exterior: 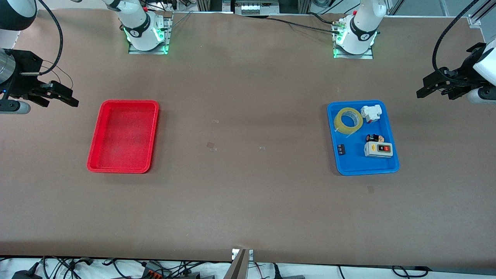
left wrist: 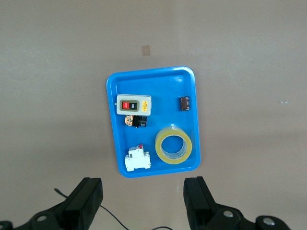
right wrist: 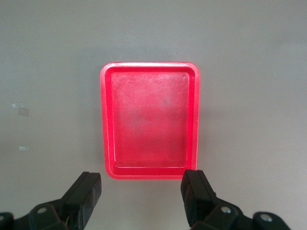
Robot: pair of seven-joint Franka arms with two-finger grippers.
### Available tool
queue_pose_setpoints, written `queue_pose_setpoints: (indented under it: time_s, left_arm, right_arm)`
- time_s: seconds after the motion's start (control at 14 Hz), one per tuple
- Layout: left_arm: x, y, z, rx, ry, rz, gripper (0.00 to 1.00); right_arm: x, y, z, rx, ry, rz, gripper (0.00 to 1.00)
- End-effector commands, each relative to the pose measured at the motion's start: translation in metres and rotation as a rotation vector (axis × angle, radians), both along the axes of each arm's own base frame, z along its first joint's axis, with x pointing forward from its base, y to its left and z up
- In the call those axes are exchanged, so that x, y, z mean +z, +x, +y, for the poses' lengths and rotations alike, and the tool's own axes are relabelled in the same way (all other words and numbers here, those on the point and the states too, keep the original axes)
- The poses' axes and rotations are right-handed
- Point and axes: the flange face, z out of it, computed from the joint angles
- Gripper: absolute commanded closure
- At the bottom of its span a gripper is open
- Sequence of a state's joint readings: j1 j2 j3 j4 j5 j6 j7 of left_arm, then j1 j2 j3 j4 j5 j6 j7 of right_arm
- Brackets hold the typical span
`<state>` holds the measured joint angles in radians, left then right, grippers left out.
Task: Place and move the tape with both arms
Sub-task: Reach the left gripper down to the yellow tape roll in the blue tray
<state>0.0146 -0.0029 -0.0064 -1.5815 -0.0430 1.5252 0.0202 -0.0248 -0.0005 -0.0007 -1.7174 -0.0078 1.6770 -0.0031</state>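
Clutter in the blue tray, a switch box nearest the front camera and a white breaker beside the tape, could get bumped during pickup, while left gripper and right gripper hover wide open, empty, near the tray ends, red tray bare.

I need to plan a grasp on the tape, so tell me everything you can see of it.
The tape is a yellowish, translucent ring-shaped roll with a wide hollow core. It lies flat on the floor of the blue tray, in the corner nearest the robots' bases, beside a white breaker block without clearly touching it. No gripper touches it.
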Motion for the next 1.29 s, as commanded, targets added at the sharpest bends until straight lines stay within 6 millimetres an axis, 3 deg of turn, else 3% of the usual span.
queue_pose_setpoints:
  time_s: [0.0, 0.36, 0.5, 0.79, 0.93, 1.14, 1.21]
  left_arm:
    - [0.005, 0.001, 0.003, 0.001, 0.018, 0.005, 0.00]
    - [-0.002, 0.002, 0.000, -0.005, 0.018, 0.016, 0.00]
    - [-0.032, 0.005, 0.000, -0.006, 0.019, 0.040, 0.00]
    - [-0.145, 0.013, 0.001, -0.002, 0.018, 0.063, 0.00]
    - [-0.195, 0.004, 0.000, -0.001, 0.020, 0.051, 0.00]
    - [-0.241, -0.014, -0.004, -0.018, 0.020, 0.078, 0.00]
    - [-0.257, -0.020, -0.017, -0.042, 0.019, 0.099, 0.00]
  right_arm:
    - [0.013, -0.012, 0.000, 0.014, -0.006, -0.010, 0.00]
    - [0.012, -0.009, 0.001, -0.001, 0.004, -0.015, 0.00]
    - [0.012, -0.010, 0.001, -0.001, 0.004, -0.009, 0.00]
    - [0.010, -0.007, 0.001, -0.003, 0.006, -0.008, 0.00]
    - [0.011, -0.007, 0.001, -0.002, 0.005, -0.009, 0.00]
    - [0.010, -0.007, 0.001, -0.001, 0.006, -0.008, 0.00]
    - [0.010, -0.007, 0.001, -0.001, 0.006, -0.008, 0.00]
